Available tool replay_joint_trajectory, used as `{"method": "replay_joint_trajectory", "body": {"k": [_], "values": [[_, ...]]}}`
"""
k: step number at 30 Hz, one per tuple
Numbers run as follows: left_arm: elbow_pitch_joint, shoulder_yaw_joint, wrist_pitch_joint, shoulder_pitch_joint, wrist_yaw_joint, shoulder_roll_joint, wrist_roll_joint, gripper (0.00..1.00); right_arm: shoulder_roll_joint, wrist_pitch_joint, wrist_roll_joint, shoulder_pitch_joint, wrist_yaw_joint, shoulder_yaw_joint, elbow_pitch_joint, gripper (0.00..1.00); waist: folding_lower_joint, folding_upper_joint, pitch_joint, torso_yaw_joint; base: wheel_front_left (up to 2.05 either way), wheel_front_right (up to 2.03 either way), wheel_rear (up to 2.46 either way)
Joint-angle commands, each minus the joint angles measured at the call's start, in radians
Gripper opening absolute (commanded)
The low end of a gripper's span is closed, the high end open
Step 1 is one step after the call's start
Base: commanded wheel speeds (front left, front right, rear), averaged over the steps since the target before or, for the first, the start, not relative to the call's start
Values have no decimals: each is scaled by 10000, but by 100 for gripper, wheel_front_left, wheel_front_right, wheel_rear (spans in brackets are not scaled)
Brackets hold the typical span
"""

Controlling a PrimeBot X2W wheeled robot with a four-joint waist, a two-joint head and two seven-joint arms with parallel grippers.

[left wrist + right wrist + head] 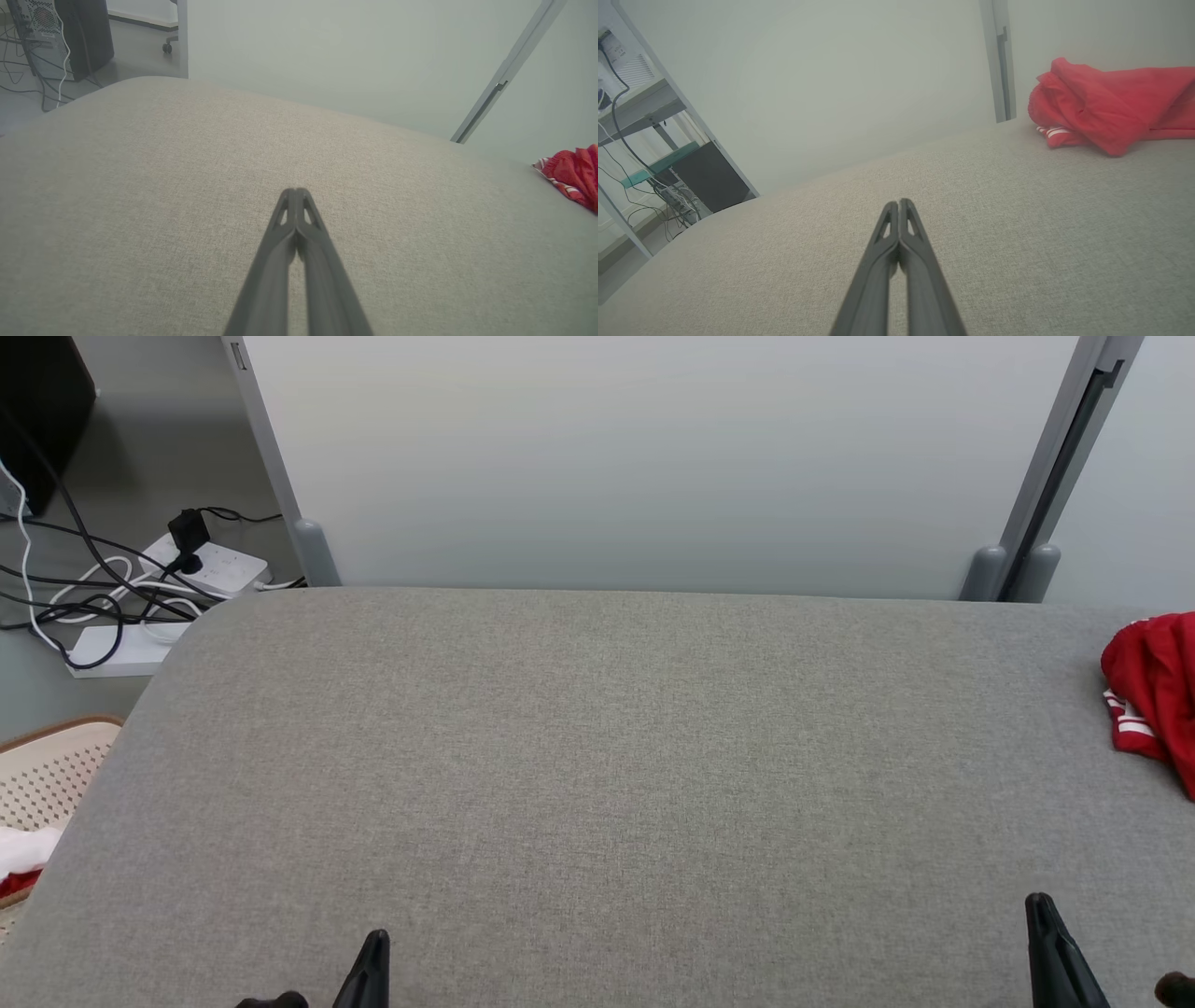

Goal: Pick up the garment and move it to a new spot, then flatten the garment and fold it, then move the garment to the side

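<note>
One garment [1153,686], one basket [51,770], two end effectors [376,943] [1038,907].

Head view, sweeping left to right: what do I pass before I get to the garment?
Perforated basket beside the table → left gripper, shut → right gripper, shut → red garment at the right edge.

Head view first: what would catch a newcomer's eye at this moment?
The crumpled red garment with white stripes stands out, lying at the far right edge of the broad grey padded table. Next come the left gripper and right gripper, both shut and holding nothing, at the table's near edge. White power strips sit on the floor at far left.
</note>
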Motion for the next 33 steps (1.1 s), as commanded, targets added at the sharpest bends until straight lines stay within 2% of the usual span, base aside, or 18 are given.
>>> {"method": "replay_joint_trajectory", "body": {"k": [1, 33], "values": [[-239, 156, 25, -560, -102, 46, -265, 0, -105, 62, 258, -417, 8, -34, -207, 0, -2, -1, 6, -8, 0, 0, 0], [-121, 777, 901, -1221, -487, 94, -4011, 0, -141, 969, 3793, -1202, 19, -177, 250, 0, -2, -1, 204, -242, 0, 0, 0]]}}
